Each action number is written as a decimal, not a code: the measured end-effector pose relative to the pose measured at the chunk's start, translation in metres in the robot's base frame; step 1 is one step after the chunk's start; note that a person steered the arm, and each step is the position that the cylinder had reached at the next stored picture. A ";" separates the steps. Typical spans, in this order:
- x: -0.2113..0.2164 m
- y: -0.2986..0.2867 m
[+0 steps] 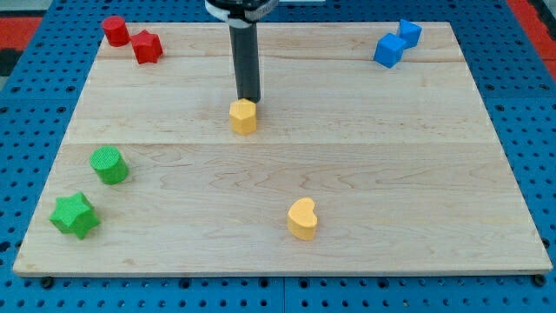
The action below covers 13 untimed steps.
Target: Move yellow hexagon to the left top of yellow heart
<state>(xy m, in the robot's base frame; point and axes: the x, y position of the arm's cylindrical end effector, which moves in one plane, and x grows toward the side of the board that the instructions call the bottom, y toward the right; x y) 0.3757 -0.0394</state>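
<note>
— One rod, no jaws; my tip [248, 98] holds nothing and touches the yellow hexagon [244, 116], top side.
— We note the yellow heart [302, 217] well below; an off-centre push risks the hexagon slipping sideways.

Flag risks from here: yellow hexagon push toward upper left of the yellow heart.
1. My tip sits at the top edge of the yellow hexagon, slightly right of centre; an off-centre push may let it slip sideways.
2. The yellow heart lies toward the view's bottom right; overshooting could bump it.
3. Drifting toward the view's left nears the green cylinder.
</note>
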 end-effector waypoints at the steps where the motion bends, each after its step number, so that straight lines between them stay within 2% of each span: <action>1: 0.035 -0.007; 2: 0.050 -0.047; 3: 0.058 -0.060; 4: 0.076 -0.045; 5: 0.110 -0.010; 7: 0.101 0.063; 9: 0.116 0.037; 13: 0.116 0.043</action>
